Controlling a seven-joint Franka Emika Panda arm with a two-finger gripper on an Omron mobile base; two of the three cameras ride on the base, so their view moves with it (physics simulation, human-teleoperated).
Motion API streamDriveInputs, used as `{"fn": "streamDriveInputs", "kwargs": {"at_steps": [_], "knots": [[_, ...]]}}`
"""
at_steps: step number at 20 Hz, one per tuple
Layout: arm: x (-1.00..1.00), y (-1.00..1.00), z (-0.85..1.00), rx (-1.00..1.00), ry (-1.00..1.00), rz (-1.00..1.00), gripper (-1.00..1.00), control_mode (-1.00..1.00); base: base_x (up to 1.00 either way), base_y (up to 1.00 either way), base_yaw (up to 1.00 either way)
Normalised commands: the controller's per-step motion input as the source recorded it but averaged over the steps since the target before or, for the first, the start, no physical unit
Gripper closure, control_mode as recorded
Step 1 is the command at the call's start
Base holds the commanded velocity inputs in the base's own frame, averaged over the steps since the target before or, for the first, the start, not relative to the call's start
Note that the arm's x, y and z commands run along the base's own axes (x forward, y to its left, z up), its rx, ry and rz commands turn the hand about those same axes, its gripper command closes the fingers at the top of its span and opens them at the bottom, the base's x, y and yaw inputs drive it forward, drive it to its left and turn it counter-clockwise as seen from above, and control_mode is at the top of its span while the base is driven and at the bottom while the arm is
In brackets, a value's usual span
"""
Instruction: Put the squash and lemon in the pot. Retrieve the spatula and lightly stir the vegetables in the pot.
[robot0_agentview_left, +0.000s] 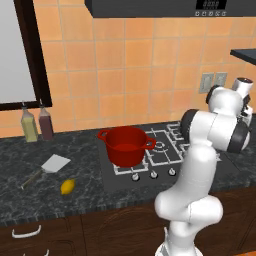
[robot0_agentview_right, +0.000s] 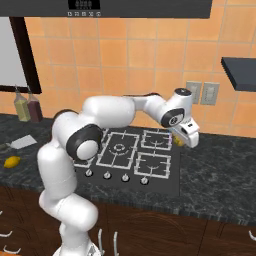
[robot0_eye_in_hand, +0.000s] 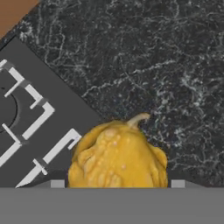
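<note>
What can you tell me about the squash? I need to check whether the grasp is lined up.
The squash is a yellow-orange, bumpy, lobed gourd with a short, curved, pale stem at its top. In the hand view it lies low in the middle, on the dark speckled counter beside the corner of the black stovetop. Its lower part is cut off, so contact with the fingers cannot be judged.

Base views flanking stove (robot0_agentview_left: 160, 150); hand view overhead.

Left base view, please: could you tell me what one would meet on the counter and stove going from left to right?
Yellowish bottle → dark red bottle → spatula → lemon → red pot → stove → robot arm.
</note>
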Motion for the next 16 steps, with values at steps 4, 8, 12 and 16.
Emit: {"fn": "streamDriveInputs", "kwargs": {"at_steps": [4, 8, 12, 16], "knots": [[-0.10, 1.00, 0.47, -0.12, 0.00, 0.21, 1.00, -1.00, 0.00, 0.00, 0.00], [-0.12, 1.00, 0.07, -0.05, -0.01, 0.34, 1.00, -1.00, 0.00, 0.00, 0.00], [-0.22, 1.00, 0.11, -0.03, 0.00, 0.47, 1.00, -1.00, 0.00, 0.00, 0.00], [-0.01, 1.00, 0.42, 0.00, 0.10, 0.54, 1.00, -1.00, 0.00, 0.00, 0.00]]}}
